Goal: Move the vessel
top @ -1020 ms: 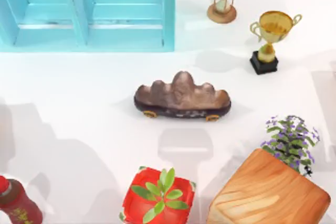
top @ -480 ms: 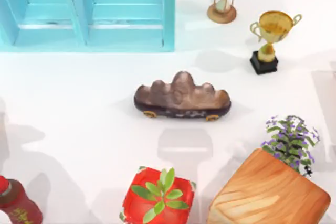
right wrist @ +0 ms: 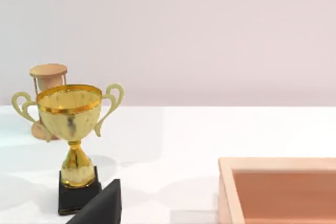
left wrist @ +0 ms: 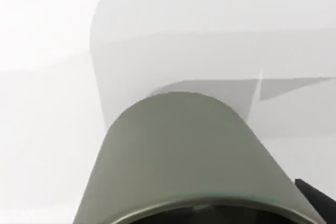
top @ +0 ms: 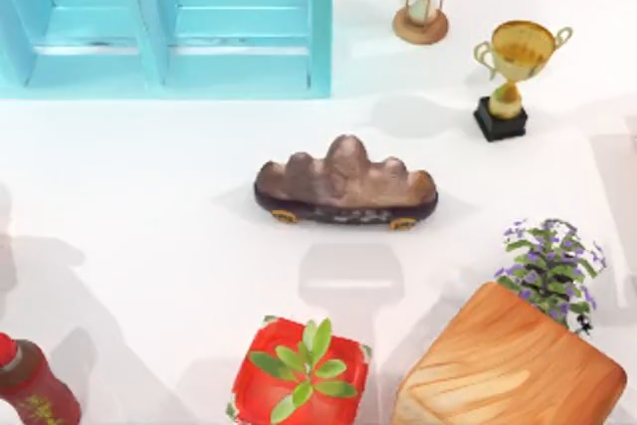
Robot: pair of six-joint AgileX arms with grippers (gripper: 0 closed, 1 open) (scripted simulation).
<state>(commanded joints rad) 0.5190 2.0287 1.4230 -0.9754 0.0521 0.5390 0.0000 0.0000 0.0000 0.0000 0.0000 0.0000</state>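
At the left wrist camera's near edge, the vessel (left wrist: 194,156) sits huge and close, rim toward the lens, apparently at the left gripper; whether the fingers are closed on it can't be told. In the top view nothing on the table has moved over the last second; only the shadows at 8 o'clock have shifted, so probably the left arm is carrying the cup off-frame. Further out, the rock ornament (top: 344,184) stays mid-table. Right wrist view adds the gold trophy (right wrist: 71,129), hourglass (right wrist: 46,85) behind, wooden box (right wrist: 228,182); right gripper state: can't tell.

Bright even light, soft grey shadows on white table (top: 149,196)
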